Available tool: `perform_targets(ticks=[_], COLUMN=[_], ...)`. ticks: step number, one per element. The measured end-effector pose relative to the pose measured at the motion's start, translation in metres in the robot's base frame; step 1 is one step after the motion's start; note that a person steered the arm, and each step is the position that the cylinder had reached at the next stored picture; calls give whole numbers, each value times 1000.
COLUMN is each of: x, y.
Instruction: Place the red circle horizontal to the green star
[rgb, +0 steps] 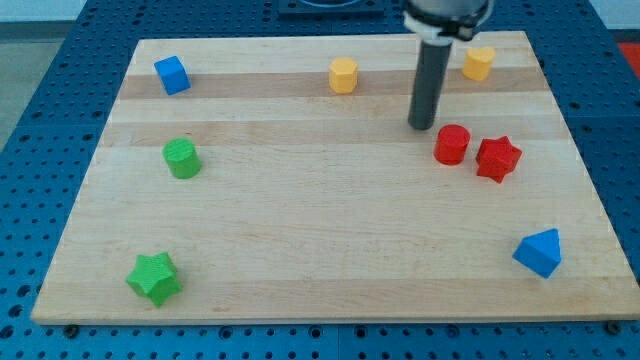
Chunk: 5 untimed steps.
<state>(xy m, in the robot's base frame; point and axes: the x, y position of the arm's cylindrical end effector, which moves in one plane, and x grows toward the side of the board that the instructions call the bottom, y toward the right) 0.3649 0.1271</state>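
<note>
- Our tip (423, 126) rests on the wooden board (320, 250) in the view's upper right part; it is a plain dark rod with no jaws, so it neither clasps nor lets go of anything.
- Nearest to our tip is the red circle (452, 144), just beside it toward the view's lower right, with a narrow gap showing between them.
- Next comes the red star (498, 158), farther to the view's right of our tip and right against the red circle's far side.
- Toward the view's top, a yellow block (479, 63) sits up and right of our tip, and a second yellow block (343, 75) up and left.
- The blue block (539, 251), wedge-like, lies well below and right of our tip, near the board's right edge.
- Far to the view's left of our tip we see the green cylinder (182, 158), and above it the blue cube (172, 75).
- Farthest from our tip is the green star (154, 277), in the board's lower left corner, well apart from the red circle and much lower in the view.
</note>
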Motion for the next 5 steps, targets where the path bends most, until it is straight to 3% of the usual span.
perform_targets(ticks=[2, 4, 5], x=[-3, 16, 49], y=[62, 38, 24])
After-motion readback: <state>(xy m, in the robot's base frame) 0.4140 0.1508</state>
